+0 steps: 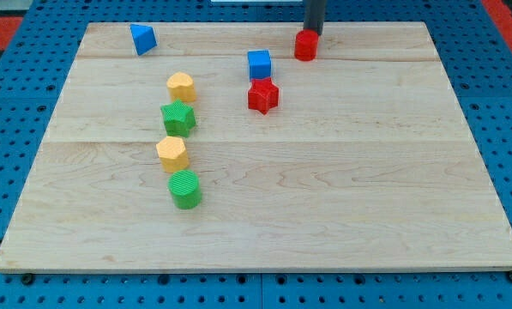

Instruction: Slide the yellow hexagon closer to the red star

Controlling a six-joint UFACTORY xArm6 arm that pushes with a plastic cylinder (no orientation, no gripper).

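Nearest the view's bottom sits the green cylinder, upright on the wooden board. Just above it, almost touching, is the yellow hexagon, the task's thing, left of centre. Above that comes a green star, then a 2nd yellow block, shape hard to make out, maybe a heart; these 4 form a near-vertical line on the view's left half.

Red star lies right of that line, towards the view's top, approx level w/ the 2nd yellow block and well apart from the hexagon, w/ the green star just above the hexagon. Blue cube sits just above the red star, nearly touching it. Blue triangle is alone near the top-left corner.

Red block, shape unclear, prob. a cylinder or pentagon, is near the board's top edge, right of centre. My tip comes down from the view's top and meets this block's upper right side, touching or as good as; rod's very end is partly hidden behind it. Tip is far from the hexagon, closer to the red star and blue cube.

Fingers on this rig show just as a plain rod, so can't tell if they're apart or clamped

Blue pegboard surrounds the board on all sides
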